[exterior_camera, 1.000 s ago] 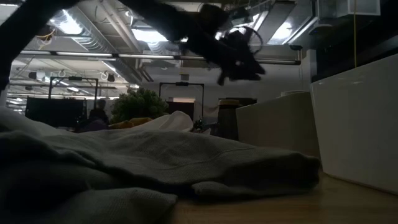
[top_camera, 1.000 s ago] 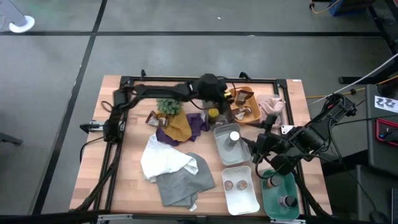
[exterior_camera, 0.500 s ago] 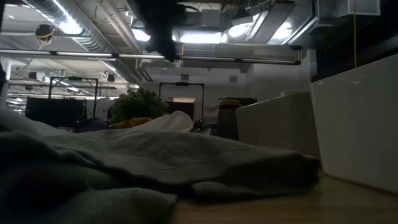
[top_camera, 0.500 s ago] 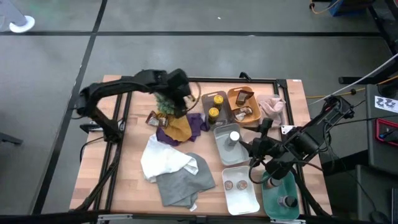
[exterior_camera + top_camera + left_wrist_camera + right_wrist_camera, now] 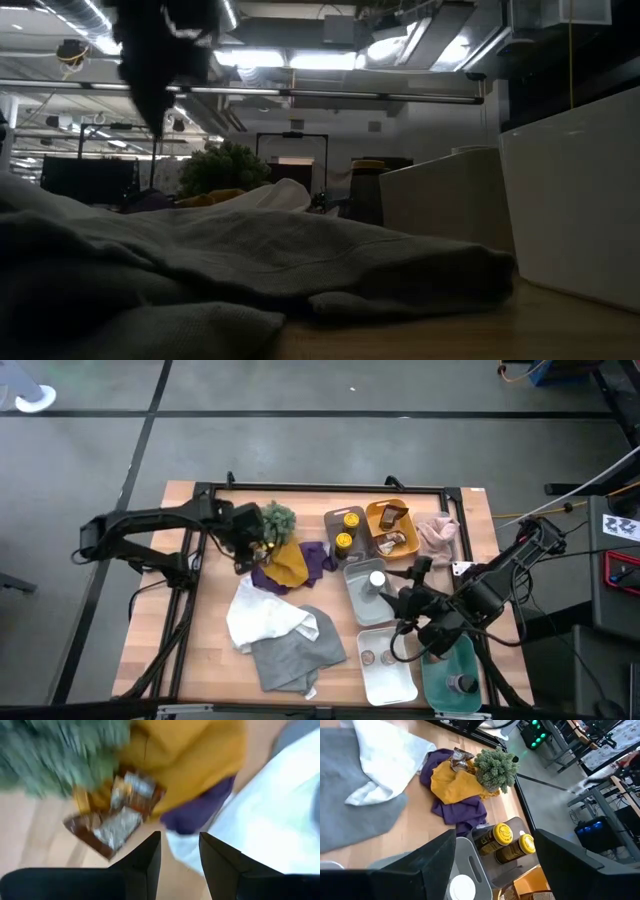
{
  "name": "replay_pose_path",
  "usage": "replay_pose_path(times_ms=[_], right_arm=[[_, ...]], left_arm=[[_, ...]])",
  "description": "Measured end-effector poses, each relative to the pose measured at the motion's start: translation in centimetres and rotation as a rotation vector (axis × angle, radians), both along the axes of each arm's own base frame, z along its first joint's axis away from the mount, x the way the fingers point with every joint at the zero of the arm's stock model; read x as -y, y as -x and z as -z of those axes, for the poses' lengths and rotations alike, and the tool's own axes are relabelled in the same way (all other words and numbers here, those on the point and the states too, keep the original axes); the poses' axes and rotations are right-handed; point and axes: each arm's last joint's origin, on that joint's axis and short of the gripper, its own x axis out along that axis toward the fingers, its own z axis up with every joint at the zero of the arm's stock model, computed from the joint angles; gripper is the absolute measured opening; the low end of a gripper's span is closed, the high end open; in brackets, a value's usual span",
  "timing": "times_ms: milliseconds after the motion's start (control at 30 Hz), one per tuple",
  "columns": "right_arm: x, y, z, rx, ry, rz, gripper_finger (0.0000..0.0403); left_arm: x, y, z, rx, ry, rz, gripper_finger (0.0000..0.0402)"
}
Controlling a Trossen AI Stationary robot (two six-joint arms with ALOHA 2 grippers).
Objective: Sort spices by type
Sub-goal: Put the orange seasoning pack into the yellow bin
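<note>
My left gripper (image 5: 243, 540) (image 5: 180, 845) is open and hangs over two brown foil packets (image 5: 244, 550) (image 5: 117, 815), which lie partly on the mustard cloth next to the bushy plant (image 5: 275, 520); it touches nothing. My right gripper (image 5: 405, 605) (image 5: 495, 870) is partly open beside the grey tray (image 5: 352, 598) holding the white-capped jar (image 5: 377, 580) (image 5: 461, 887). Two yellow-topped tins (image 5: 346, 530) (image 5: 502, 834) stand in another grey tray. Brown packets (image 5: 392, 528) lie in the orange tray. Two small round items lie in the white tray, and bottles (image 5: 460, 682) in the green tray.
Mustard (image 5: 288, 563) and purple (image 5: 318, 557) cloths lie beside the plant. White (image 5: 262, 615) and grey (image 5: 298, 650) cloths cover the table's near middle, and a pink cloth (image 5: 438, 535) lies at the right. In the low view the grey cloth (image 5: 250, 270) fills the foreground beside a white tray wall (image 5: 580, 200).
My left gripper has swung from above the tray of yellow-topped tins toward the table's left, past the plant, and now hangs over the brown packets. My right gripper has shifted a little toward the table's left. Nothing on the table has moved.
</note>
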Motion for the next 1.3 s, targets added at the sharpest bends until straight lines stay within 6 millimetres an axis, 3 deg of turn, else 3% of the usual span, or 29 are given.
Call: replay_pose_path(times_ms=[267, 400, 933, 1167, 1300], right_arm=[[-0.2, -0.2, -0.2, 0.032, -0.026, -0.002, 0.0269], [-0.2, -0.2, -0.2, 0.032, -0.026, -0.002, 0.0269], [-0.2, -0.2, -0.2, 0.028, -0.022, -0.003, 0.0269], [-0.2, -0.2, -0.2, 0.028, -0.022, -0.003, 0.0269], [-0.2, -0.2, -0.2, 0.026, -0.026, -0.006, 0.0269]], left_arm=[[0.4, 2.2, 5.4, -0.203, -0.029, -0.066, 0.0154], [0.3, 2.9, 6.7, -0.262, -0.092, -0.095, 0.0174], [0.0, 2.9, 6.9, -0.264, -0.201, -0.227, 0.0178], [-1.2, 0.5, 6.4, 0.024, -0.239, -0.361, 0.0178], [-1.7, 0.3, 6.3, 0.054, -0.237, -0.408, 0.0178]])
